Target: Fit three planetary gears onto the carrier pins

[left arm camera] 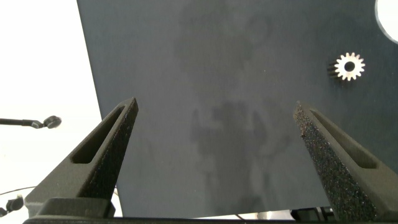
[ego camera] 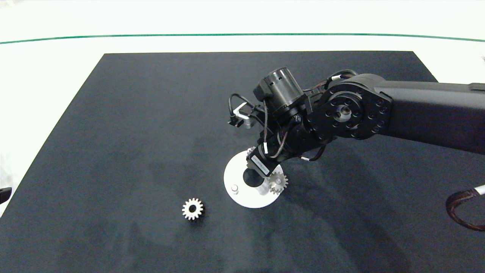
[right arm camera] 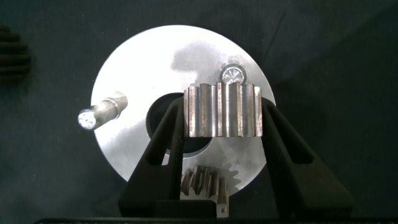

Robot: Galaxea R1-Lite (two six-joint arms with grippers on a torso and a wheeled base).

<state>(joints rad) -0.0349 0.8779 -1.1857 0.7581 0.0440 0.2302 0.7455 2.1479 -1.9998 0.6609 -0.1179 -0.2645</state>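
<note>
- From above: right claw (ego camera: 269, 185) down over the white disc (ego camera: 242, 200), at the disc's far rim and closed on the second gear (ego camera: 279, 182).
- Same view: second gear (ego camera: 250, 151) half hidden behind the wrist at the disc's far edge, held in the right claw.
- Same view: bare pin (ego camera: 235, 188) upright on the near left of the disc, nothing on it.
- Same view: third gear (ego camera: 192, 209) flat on the dark mat (ego camera: 132, 132), well apart from the disc on its left, untouched.
- Same view: only a dark sliver of the left arm at the picture's left edge, off the mat.
- Left wrist: left claw (left arm camera: 214, 109) spread wide and empty, hanging above the mat near its border with the pale surface (left arm camera: 37, 62); third gear (left arm camera: 349, 66) in sight, far from the fingers.
- Right wrist: second gear (right arm camera: 224, 111) pinched between the two fingers, above the disc (right arm camera: 124, 81) and just beside the target pin (right arm camera: 234, 73); pin top still clear to see, so not yet threaded.
- Right wrist: bare pin (right arm camera: 102, 112) empty across the centre hole; first gear (right arm camera: 208, 182) at the disc's rim.
- Judged progress: about one of three done, the second at the point of fitting, the third yet to be fetched.
</note>
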